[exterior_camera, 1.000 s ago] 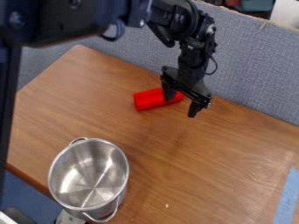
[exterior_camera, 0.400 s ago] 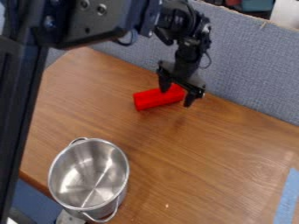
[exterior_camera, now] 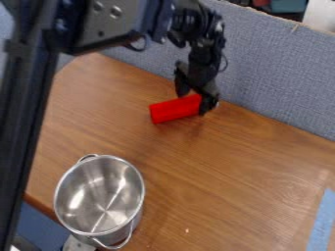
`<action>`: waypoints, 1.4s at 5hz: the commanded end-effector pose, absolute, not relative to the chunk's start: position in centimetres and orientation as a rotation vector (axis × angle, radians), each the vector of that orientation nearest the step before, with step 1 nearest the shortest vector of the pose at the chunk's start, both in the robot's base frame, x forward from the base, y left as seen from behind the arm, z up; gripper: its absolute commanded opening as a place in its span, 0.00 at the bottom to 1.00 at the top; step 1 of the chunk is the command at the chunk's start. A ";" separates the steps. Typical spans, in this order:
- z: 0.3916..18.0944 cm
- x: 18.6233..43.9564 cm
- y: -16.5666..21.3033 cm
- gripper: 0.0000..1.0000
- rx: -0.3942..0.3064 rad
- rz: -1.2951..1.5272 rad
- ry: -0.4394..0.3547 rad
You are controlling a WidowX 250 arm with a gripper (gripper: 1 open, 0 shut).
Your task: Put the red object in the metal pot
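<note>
My pincer [exterior_camera: 198,92], spread wide, hangs over one end of the red object [exterior_camera: 174,108] on the counter [exterior_camera: 236,167]; the metal pot [exterior_camera: 98,201] sits well apart.

Brown wooden table [exterior_camera: 249,186] with faint grain, backed by a grey-blue fabric partition [exterior_camera: 281,59], with something blurred, perhaps shelving, beyond it.

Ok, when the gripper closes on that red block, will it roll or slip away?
The red block lies flat on the wooden table with flat faces, so it probably won't roll. It looks rigid and small, likely light, so an off-center touch by the open gripper might nudge or turn it.
</note>
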State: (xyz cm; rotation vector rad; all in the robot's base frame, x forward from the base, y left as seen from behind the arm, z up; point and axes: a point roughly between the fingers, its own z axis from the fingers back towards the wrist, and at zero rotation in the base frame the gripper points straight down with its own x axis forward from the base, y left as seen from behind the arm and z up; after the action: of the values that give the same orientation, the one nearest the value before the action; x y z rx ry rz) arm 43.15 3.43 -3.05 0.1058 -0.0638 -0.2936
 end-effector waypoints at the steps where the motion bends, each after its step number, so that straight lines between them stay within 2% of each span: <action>1: -3.1 45.2 4.6 0.00 0.111 -0.222 -0.116; 2: -3.6 45.5 2.5 0.00 0.112 -0.112 -0.119; 3: -3.1 45.3 0.1 0.00 0.125 -0.004 -0.139; 4: -1.3 45.4 0.9 0.00 0.109 0.107 -0.141; 6: 1.3 45.9 2.5 0.00 0.021 0.340 -0.129; 7: -0.9 44.7 1.6 0.00 -0.008 0.280 -0.135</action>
State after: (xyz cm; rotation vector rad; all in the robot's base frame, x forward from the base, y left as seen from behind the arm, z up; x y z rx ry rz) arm 43.74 1.78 -3.37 -0.0023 -0.0803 0.2901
